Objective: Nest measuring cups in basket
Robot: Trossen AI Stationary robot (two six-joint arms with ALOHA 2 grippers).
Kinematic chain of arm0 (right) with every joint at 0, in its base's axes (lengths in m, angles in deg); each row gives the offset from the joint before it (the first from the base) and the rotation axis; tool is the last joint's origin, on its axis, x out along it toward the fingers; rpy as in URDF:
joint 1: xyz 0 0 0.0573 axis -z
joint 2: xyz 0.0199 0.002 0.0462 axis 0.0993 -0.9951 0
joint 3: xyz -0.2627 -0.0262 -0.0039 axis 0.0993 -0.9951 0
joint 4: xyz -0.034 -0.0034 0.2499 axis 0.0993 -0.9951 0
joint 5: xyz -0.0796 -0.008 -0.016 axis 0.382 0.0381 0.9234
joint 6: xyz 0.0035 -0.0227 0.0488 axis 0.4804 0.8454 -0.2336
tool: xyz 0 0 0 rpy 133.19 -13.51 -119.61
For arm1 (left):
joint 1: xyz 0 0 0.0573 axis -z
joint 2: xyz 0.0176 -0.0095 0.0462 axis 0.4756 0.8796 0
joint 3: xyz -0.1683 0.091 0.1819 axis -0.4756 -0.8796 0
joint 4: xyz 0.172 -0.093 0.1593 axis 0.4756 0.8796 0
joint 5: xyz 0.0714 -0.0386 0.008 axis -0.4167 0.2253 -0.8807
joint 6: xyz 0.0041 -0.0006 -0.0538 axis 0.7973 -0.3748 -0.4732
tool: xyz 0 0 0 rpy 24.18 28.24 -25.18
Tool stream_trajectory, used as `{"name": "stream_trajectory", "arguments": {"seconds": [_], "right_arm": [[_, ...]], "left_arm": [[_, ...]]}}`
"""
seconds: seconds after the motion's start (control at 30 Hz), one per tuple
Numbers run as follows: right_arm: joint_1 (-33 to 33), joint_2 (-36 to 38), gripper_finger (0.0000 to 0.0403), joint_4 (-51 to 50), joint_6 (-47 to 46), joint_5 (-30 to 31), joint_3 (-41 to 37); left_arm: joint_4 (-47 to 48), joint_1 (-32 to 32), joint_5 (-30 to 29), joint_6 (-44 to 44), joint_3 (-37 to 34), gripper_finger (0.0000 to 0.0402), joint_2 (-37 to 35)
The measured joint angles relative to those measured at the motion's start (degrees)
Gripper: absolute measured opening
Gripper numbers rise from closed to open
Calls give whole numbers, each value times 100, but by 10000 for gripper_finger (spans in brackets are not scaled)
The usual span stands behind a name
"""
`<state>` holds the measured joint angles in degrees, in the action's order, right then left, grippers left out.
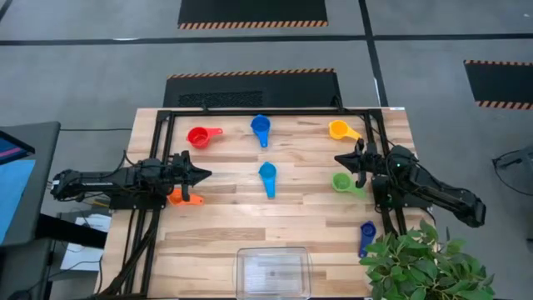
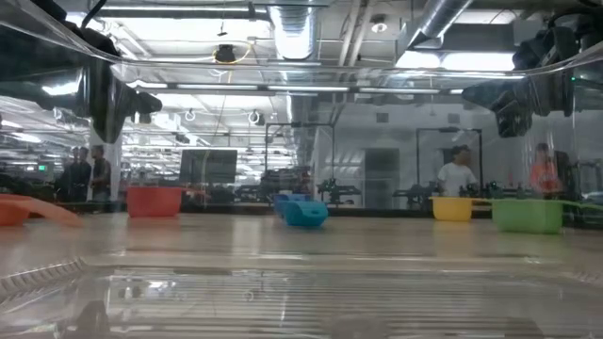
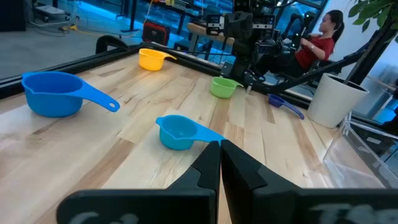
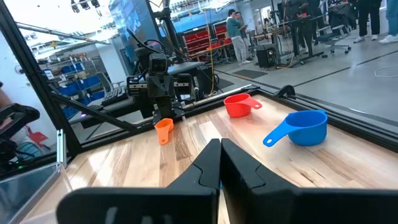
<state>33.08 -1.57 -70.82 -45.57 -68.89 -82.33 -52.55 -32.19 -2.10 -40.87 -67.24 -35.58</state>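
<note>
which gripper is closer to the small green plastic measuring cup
Right. The right gripper is beside the green plastic measuring cup, not touching it; the left gripper is far across the wooden table, by the orange cup.

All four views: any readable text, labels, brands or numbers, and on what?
None readable.
Measuring cups, e.g. red and green: no visible markings.
Basket: plain clear plastic, no label seen.
Left gripper and right gripper: no lettering on the fingers.
Room monitors and signs behind the table: too small and blurred to read.

Cups lie scattered across my desk; the basket sits at its near edge, apart from them.
</note>
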Motion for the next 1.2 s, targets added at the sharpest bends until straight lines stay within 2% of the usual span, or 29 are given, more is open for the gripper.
{"name": "stream_trajectory", "arguments": {"seconds": [1.1,1.2], "right_arm": [[1,0,33,0,0,-1,1],[1,0,33,-1,0,0,1]], "left_arm": [[-9,2,-27,0,0,0,63],[-134,2,-219,-8,-4,0,66]]}}
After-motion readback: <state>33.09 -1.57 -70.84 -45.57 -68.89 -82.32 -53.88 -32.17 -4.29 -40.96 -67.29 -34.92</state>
